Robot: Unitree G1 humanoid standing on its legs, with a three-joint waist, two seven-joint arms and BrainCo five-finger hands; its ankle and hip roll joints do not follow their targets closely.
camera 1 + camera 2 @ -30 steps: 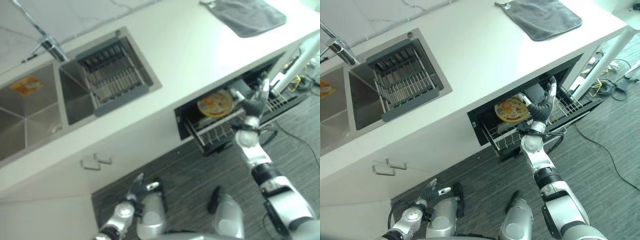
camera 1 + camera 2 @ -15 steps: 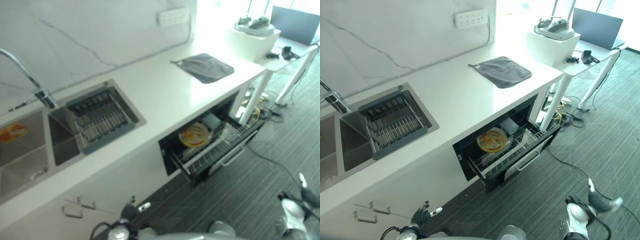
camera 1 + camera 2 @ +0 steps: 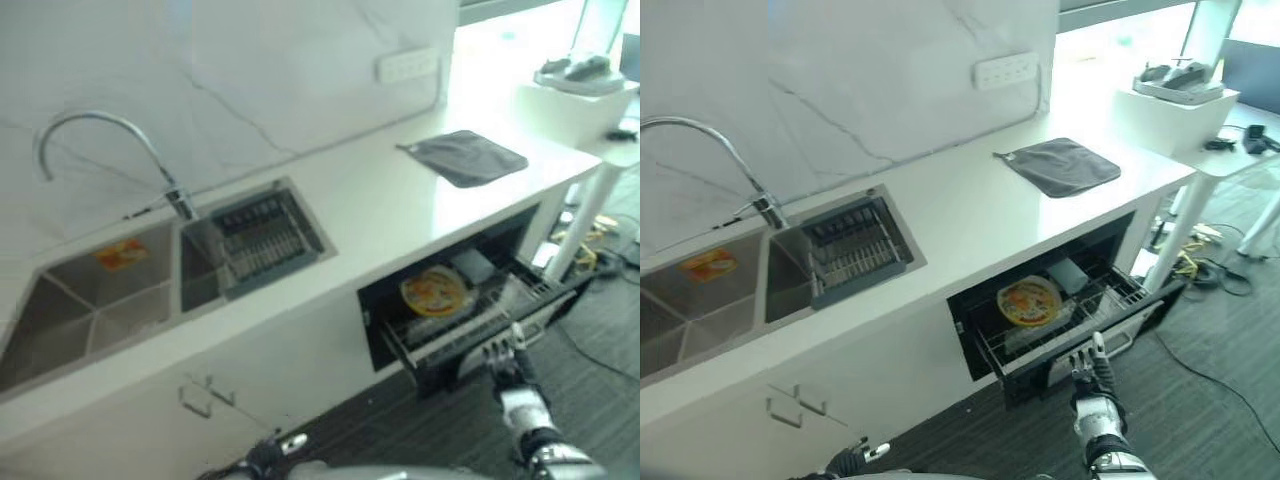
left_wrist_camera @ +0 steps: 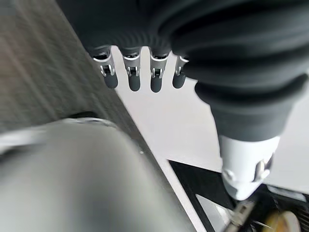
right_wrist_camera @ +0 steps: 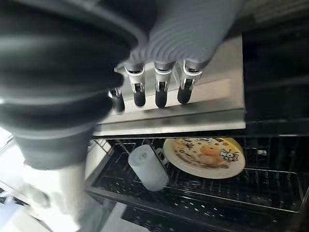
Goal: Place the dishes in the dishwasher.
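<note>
Plate (image 3: 1030, 300) lies in the pulled-out dishwasher rack (image 3: 1110, 297), with a pale cup (image 5: 147, 167) just beside it. Right robot hand (image 3: 1087, 367) is in front of the rack, fingers straight, empty. Left robot hand (image 4: 140, 72) hangs beside the robot's leg, fingers relaxed, empty.

Head eyes look down on counter (image 3: 970, 215) and dishwasher rack (image 3: 1065, 320); right wrist view shares the rack, close.

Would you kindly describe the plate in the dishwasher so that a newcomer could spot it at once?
Under the white countertop, right of the steel sink, the dishwasher's wire rack is pulled out. The round yellow plate with a cartoon print lies in it, beside a plain pale cup; only the plate is colourful.
</note>
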